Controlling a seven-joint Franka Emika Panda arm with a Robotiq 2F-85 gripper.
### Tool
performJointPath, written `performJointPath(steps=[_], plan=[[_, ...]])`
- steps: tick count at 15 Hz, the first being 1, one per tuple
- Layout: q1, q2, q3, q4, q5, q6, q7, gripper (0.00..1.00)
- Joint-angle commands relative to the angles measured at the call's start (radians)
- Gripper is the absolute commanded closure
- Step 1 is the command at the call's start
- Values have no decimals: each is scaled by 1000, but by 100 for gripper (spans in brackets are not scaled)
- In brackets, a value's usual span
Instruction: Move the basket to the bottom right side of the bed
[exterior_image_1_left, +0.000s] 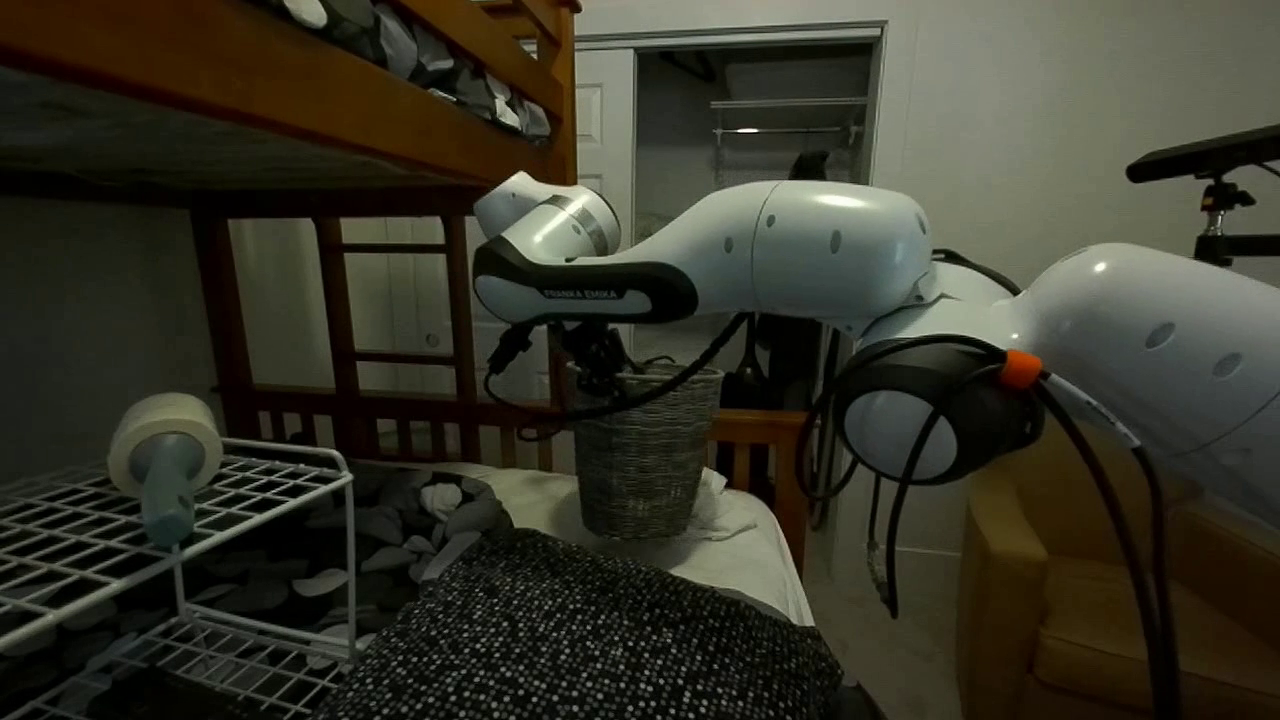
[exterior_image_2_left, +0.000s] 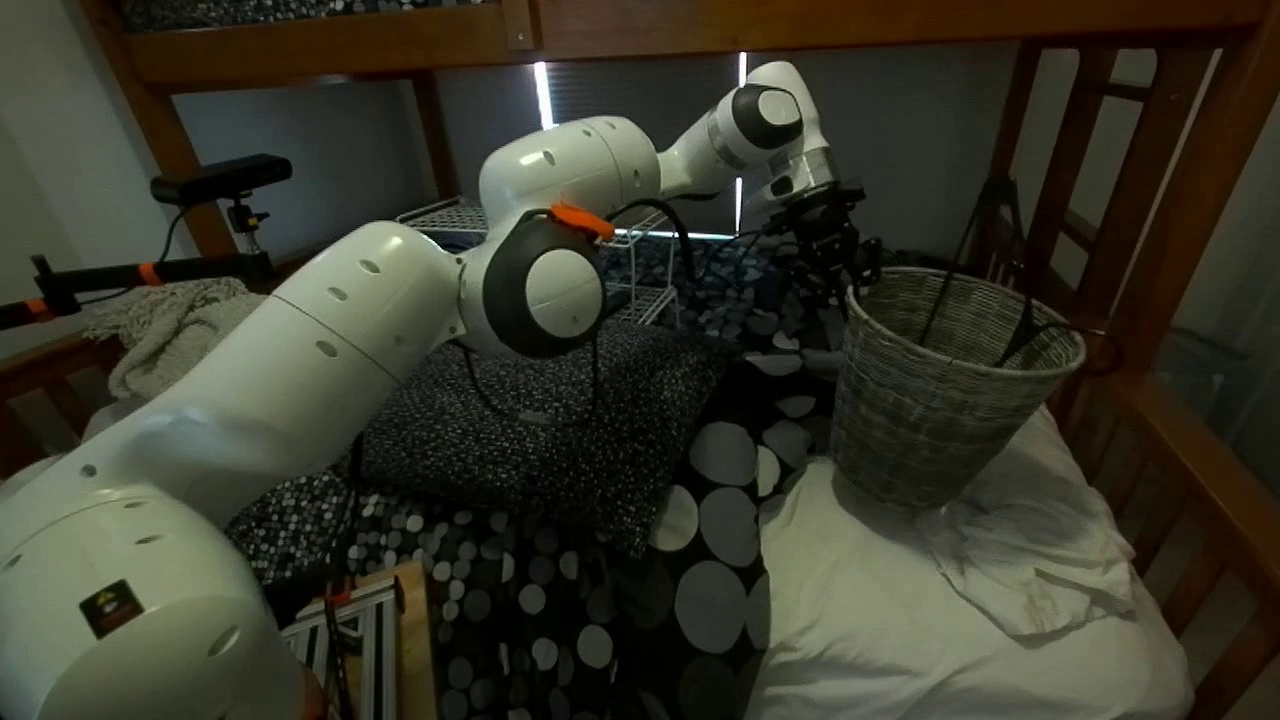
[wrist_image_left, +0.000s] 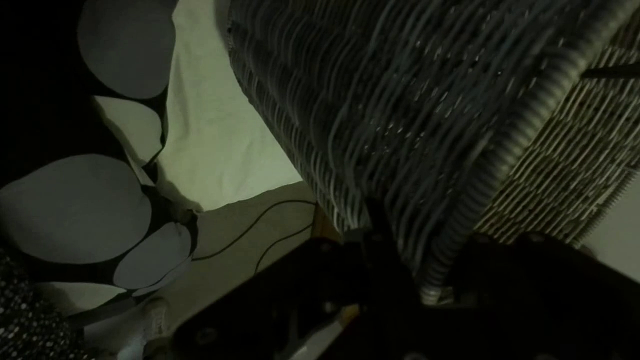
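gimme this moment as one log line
grey tapered woven basket: over white bed sheet, contact unclear | black two-finger gripper: astride basket rim, clamping it

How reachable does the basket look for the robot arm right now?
Very likely yes: the wrist view shows the fingers at either side of the rim of the basket, with nothing visible blocking them. They're closed on it.
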Motion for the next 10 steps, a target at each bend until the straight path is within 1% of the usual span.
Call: performJointPath(steps=[1, 3, 4, 5, 6, 10], plan=[[-43, 32, 46, 40, -62, -34, 41, 97], [-64, 49, 63, 33, -65, -31, 30, 97], [-78, 60, 75, 36, -59, -29, 27, 63], [-85, 66, 82, 32, -58, -23, 20, 62], [-91, 64, 88, 18, -60, -13, 18, 56], [-98, 42, 98, 5, -64, -34, 7, 26]])
